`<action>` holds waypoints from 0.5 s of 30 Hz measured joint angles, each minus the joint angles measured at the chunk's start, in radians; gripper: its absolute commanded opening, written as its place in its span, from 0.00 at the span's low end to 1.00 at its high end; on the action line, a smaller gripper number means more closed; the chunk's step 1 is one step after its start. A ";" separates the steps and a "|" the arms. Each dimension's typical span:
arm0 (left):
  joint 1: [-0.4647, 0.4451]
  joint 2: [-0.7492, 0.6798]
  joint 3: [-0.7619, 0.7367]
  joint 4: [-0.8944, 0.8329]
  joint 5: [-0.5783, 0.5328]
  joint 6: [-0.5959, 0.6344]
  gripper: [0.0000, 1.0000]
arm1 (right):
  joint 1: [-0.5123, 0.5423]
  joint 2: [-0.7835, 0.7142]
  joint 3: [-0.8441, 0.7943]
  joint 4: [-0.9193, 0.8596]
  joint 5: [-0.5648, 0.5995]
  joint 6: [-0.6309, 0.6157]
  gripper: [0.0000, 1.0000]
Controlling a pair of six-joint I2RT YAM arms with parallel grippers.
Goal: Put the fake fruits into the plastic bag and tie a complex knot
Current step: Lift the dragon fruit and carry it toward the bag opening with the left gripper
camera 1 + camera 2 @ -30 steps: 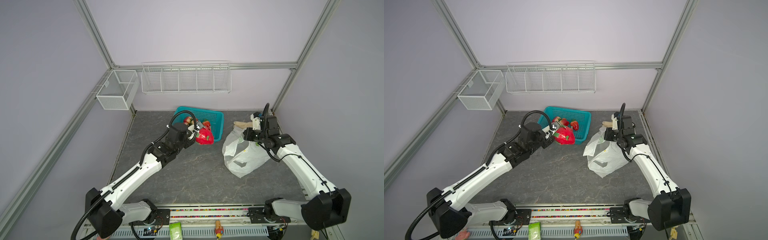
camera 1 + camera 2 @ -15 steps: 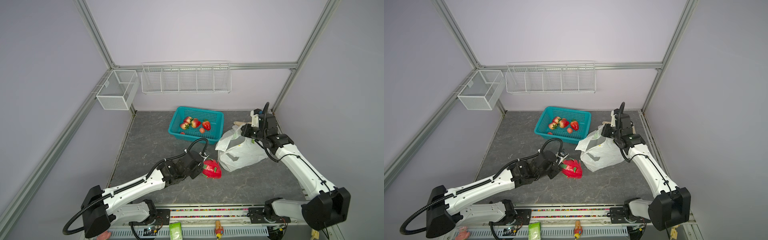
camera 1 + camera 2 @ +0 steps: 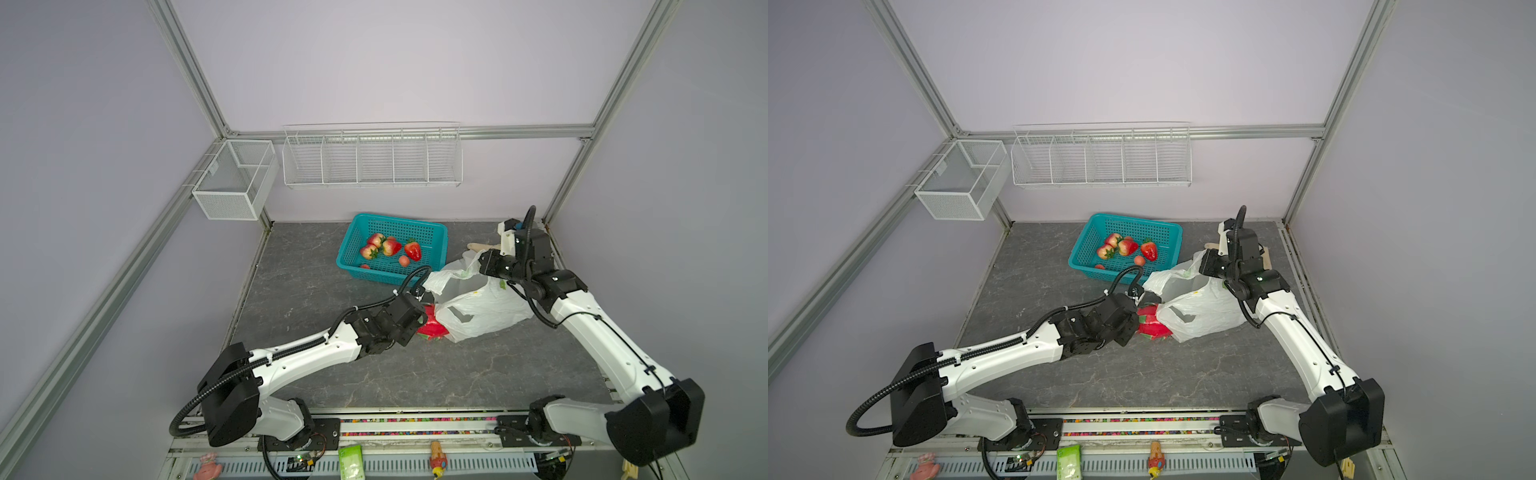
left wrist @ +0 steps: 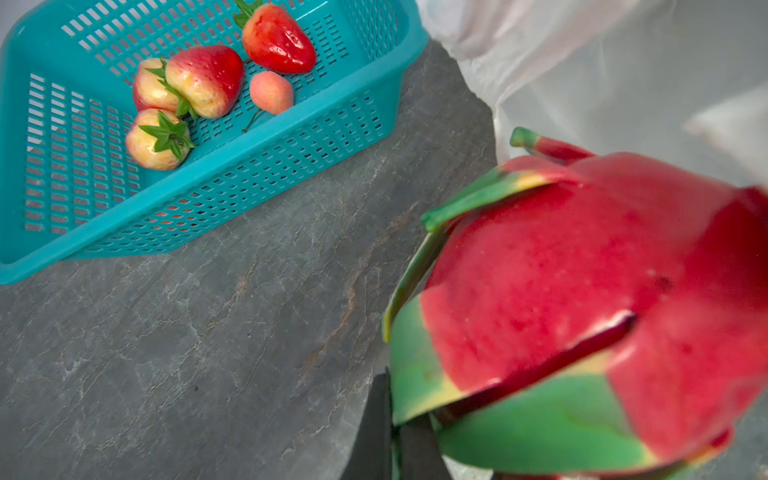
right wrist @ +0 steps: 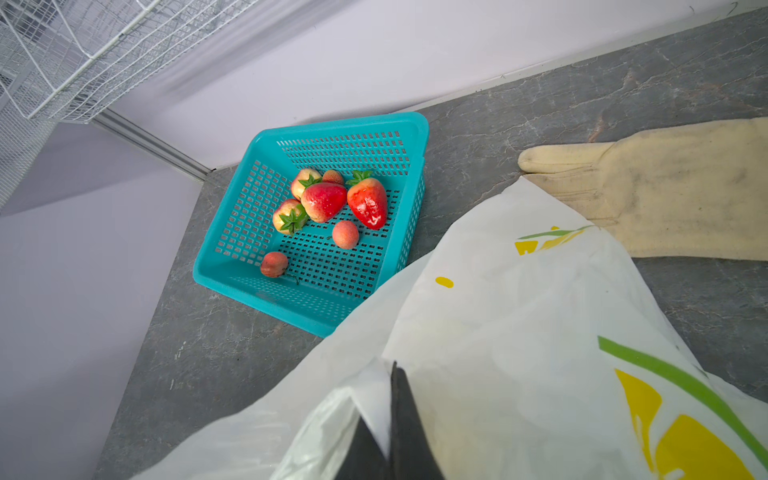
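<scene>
The plastic bag (image 3: 482,307) (image 3: 1204,311) lies right of centre, white with yellow and green print, its mouth facing left. My right gripper (image 3: 482,266) (image 5: 390,399) is shut on the bag's upper edge (image 5: 519,332) and holds it up. My left gripper (image 3: 417,318) (image 4: 392,415) is shut on a green scale of the large red fruit (image 3: 432,328) (image 3: 1152,324) (image 4: 582,291). This fruit sits at the bag's mouth, partly behind the film. Several strawberries (image 3: 413,249) (image 5: 368,203) (image 4: 276,39) and small peach-red balls (image 5: 345,235) lie in the teal basket.
The teal basket (image 3: 390,224) (image 3: 1129,218) (image 4: 249,141) (image 5: 340,120) stands at the back, just left of the bag. A beige glove (image 5: 685,187) (image 3: 482,247) lies behind the bag. White wire racks (image 3: 374,158) hang on the back wall.
My left arm carried the large red fruit from over the basket down to the front, then right to the bag's mouth. My right gripper shifted the bag's edge leftward, and the bag now spreads further left.
</scene>
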 measured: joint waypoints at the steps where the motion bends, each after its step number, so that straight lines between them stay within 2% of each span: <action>1: 0.002 0.017 0.022 -0.011 -0.004 -0.018 0.00 | 0.002 -0.005 -0.004 -0.003 -0.005 -0.001 0.06; 6: 0.013 0.089 0.130 -0.051 0.015 -0.111 0.00 | 0.018 -0.026 -0.027 -0.019 -0.026 -0.002 0.06; 11: 0.015 0.132 0.226 -0.077 0.138 -0.208 0.00 | 0.049 -0.055 -0.080 -0.016 -0.047 0.032 0.06; 15: 0.015 0.133 0.226 -0.063 0.233 -0.276 0.00 | 0.063 -0.072 -0.105 -0.002 -0.048 0.070 0.06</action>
